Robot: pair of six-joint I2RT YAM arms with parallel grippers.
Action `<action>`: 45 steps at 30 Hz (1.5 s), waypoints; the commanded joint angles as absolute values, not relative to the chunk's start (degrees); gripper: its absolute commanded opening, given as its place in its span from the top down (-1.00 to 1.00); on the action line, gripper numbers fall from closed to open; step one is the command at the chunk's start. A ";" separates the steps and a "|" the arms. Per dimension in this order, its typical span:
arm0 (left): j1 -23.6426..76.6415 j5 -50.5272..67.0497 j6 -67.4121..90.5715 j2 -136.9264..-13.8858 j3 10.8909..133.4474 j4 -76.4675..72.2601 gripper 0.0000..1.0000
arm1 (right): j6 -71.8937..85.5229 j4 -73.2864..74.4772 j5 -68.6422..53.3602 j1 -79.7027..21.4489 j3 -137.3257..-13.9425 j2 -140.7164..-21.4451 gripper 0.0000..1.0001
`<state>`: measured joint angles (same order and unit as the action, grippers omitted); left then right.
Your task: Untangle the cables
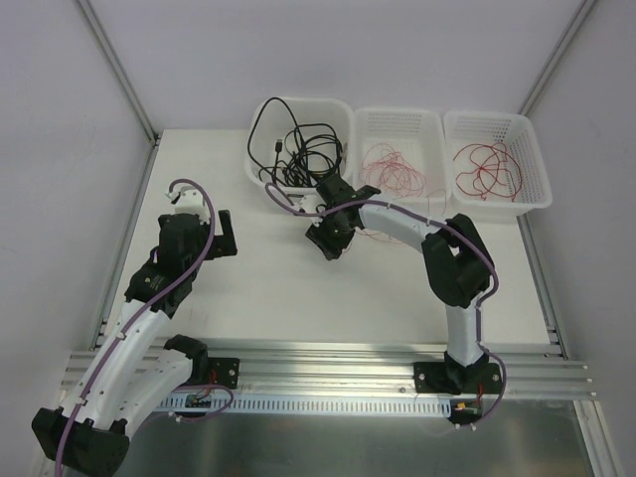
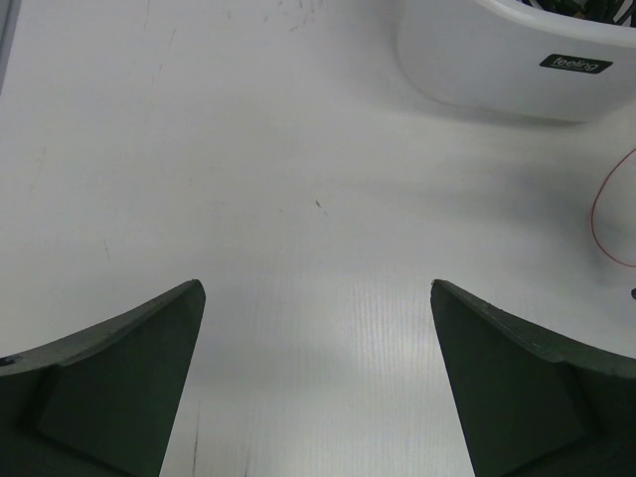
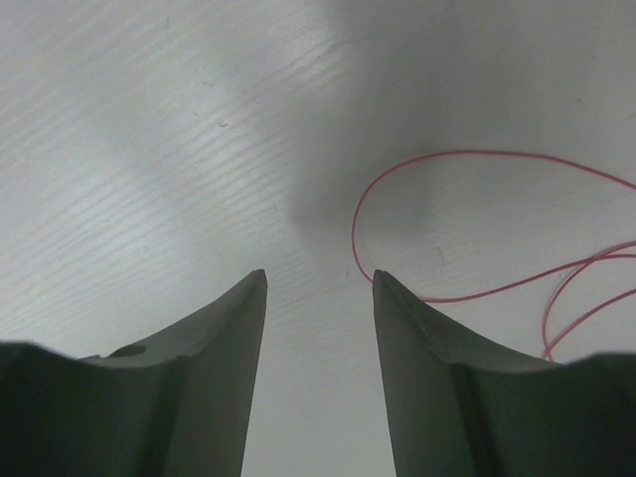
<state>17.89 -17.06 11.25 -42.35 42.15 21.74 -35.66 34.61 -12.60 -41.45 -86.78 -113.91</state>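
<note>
Black cables [image 1: 298,149] lie coiled in the left white basket [image 1: 260,174]. Thin red wires fill the middle basket [image 1: 397,169] and the right basket [image 1: 487,171]. One red wire [image 3: 355,229] loops over the table and runs behind the tip of the right finger [image 3: 397,318] in the right wrist view. My right gripper [image 3: 318,276] points down at the table in front of the left and middle baskets [image 1: 330,241], jaws partly apart with only bare table between them. My left gripper [image 2: 318,288] is wide open over bare table at the left [image 1: 221,237].
In the left wrist view the white basket [image 2: 517,60] with its dark label stands ahead to the right, and a red wire [image 2: 596,214] curves at the right edge. Metal frame rails [image 1: 129,199] border the table on both sides.
</note>
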 commanded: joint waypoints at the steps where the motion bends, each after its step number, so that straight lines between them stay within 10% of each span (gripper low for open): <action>1: 17.23 -17.05 11.78 -42.10 41.40 20.21 -0.98 | -39.37 37.79 -10.64 -42.10 -90.17 -115.66 0.01; 19: 17.23 -17.05 11.69 -41.84 41.31 20.21 -0.98 | -41.48 40.25 -6.95 -43.06 -94.39 -123.65 0.26; 28: 17.23 -17.23 11.69 -41.57 41.40 20.21 -0.98 | -42.19 41.05 -3.52 -44.47 -92.29 -123.75 0.70; 32: 17.14 -17.14 11.69 -41.66 41.31 20.21 -0.98 | -41.31 40.34 -3.43 -44.82 -88.52 -120.42 0.98; 45: 17.14 -17.05 11.60 -41.84 41.31 20.13 -0.98 | -42.36 47.45 11.22 -41.49 -91.92 -98.18 0.99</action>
